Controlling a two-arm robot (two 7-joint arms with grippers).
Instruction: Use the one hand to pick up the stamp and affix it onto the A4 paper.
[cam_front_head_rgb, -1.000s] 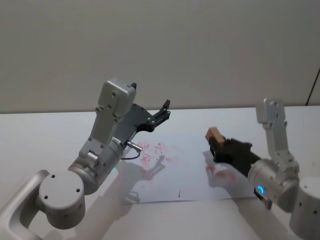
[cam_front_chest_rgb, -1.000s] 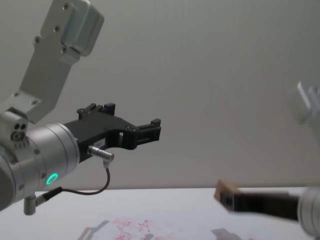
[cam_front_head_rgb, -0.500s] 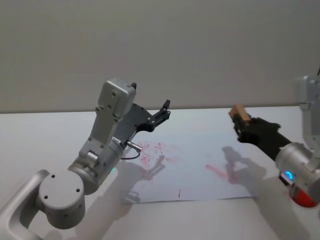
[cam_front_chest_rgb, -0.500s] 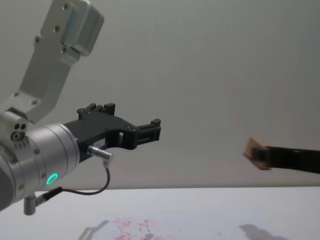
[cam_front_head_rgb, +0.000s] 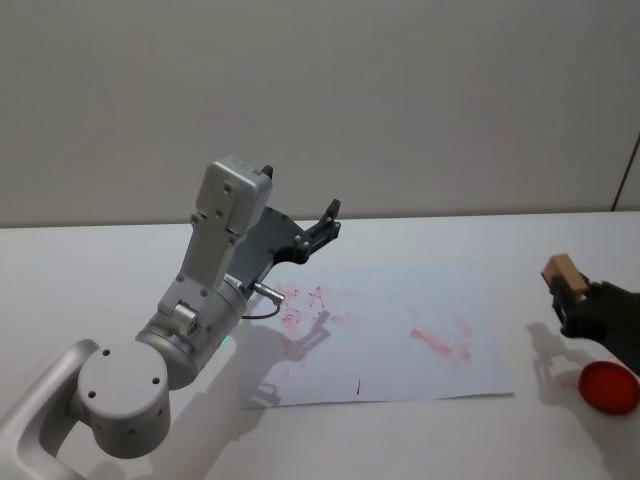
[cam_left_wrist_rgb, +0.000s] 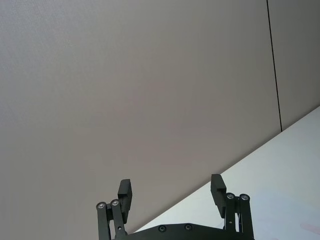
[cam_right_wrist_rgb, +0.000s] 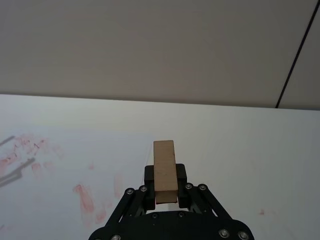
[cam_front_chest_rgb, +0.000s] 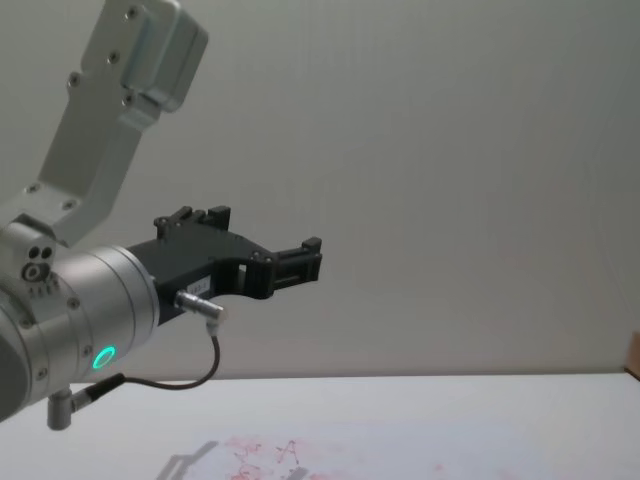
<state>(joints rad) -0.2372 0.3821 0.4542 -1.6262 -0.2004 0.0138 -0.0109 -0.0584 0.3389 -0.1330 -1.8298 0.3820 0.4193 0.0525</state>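
Pinching the stamp between its slim dark fingers, right gripper held off the right edge of the A4 paper, above bare white table, with the red round pad lying on the tabletop just nearer and to the right of it. Seen from the right wrist, stamp standing out lengthwise from between the two fingers, its tan wooden face toward the camera, right gripper clamped on its lower part, the paper with red smears lying beyond and to one side. Lying flat in the middle of the table, white sheet carrying faint red marks: letter-like shapes near its far left corner, a smudged patch toward its right half, a short red stroke near its front edge. Raised over the sheet's left part, left gripper pointing forward and up toward the wall, clear of the paper, fingers spread apart with nothing between them; from the left wrist, same spread pair, left gripper against the grey wall. From the chest, left gripper large and high above the table, green light ring on its pale grey wrist, brown cable looping below, red marks of the paper at the lower edge, a sliver of tan at the far right edge.
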